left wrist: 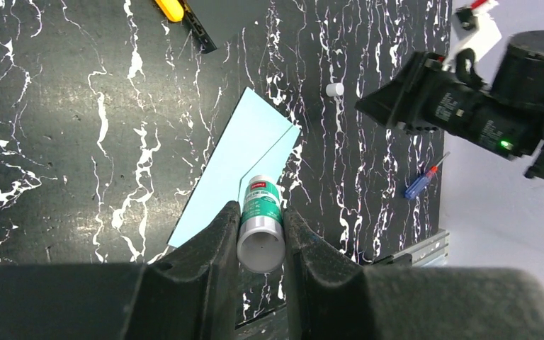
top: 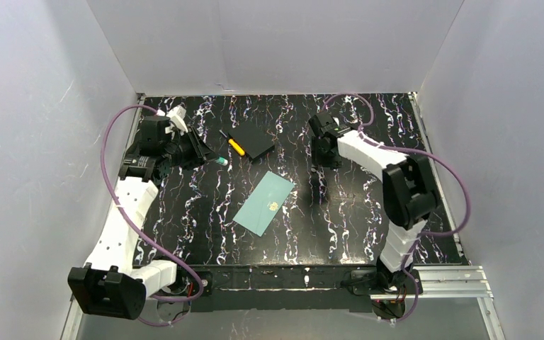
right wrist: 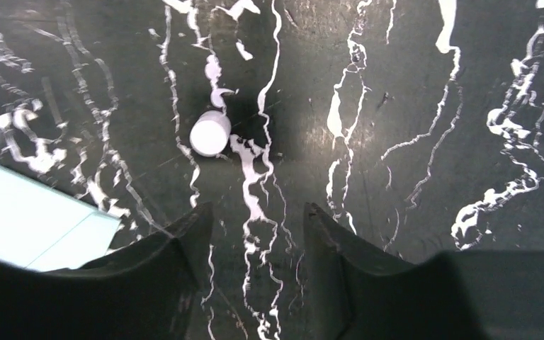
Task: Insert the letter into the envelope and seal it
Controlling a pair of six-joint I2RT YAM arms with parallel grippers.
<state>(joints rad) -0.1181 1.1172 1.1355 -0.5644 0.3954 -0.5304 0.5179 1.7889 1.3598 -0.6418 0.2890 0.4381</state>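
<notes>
The pale teal envelope (top: 264, 203) lies flat mid-table, a small gold mark on its face; it also shows in the left wrist view (left wrist: 234, 159), and its corner shows in the right wrist view (right wrist: 28, 219). The tan letter shows in no view. My left gripper (top: 209, 157) hovers at the back left, shut on a green-and-white glue stick (left wrist: 261, 223) that has no cap on. My right gripper (top: 324, 152) is open and empty, low over the table beyond the envelope's right end. A small white cap (right wrist: 210, 132) stands just ahead of its left finger.
A flat black square pad (top: 256, 142) and a yellow utility knife (top: 235, 145) lie at the back centre. A blue screwdriver (left wrist: 421, 180) lies near the table's edge beside the metal rail. White walls enclose the table on three sides.
</notes>
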